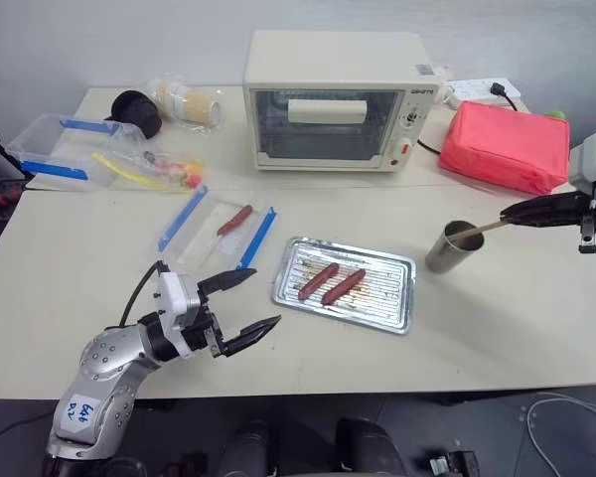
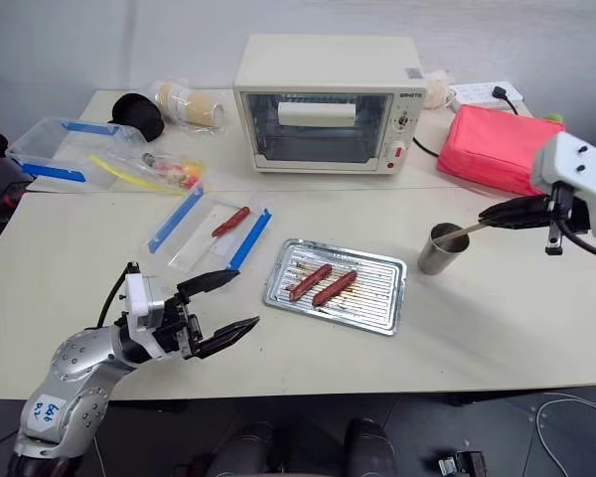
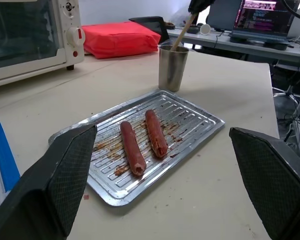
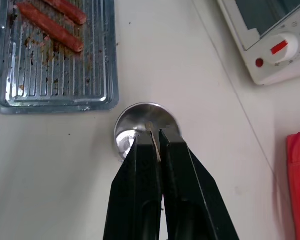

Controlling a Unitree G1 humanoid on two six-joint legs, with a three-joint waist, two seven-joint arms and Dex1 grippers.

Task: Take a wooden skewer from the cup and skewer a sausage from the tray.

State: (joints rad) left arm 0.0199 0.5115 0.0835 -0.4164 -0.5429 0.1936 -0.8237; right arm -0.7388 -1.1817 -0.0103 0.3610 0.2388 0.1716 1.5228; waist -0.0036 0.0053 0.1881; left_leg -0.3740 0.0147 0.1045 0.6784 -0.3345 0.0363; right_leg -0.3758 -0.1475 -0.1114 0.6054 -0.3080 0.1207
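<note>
Wooden skewer (image 1: 480,231): 1, pinched at its upper end by right gripper (image 1: 510,212), tip below in cup (image 1: 451,247). Likely light, thin, snappable; hold low when piercing. Left gripper (image 1: 246,303): spread wide, empty, beside tray (image 1: 392,310).

The pale table (image 1: 497,328) is carrying the tray (image 1: 392,310), the cup (image 1: 447,253), a toaster oven (image 1: 338,99), a red pouch (image 1: 505,147) and zip bags (image 1: 194,234).
</note>
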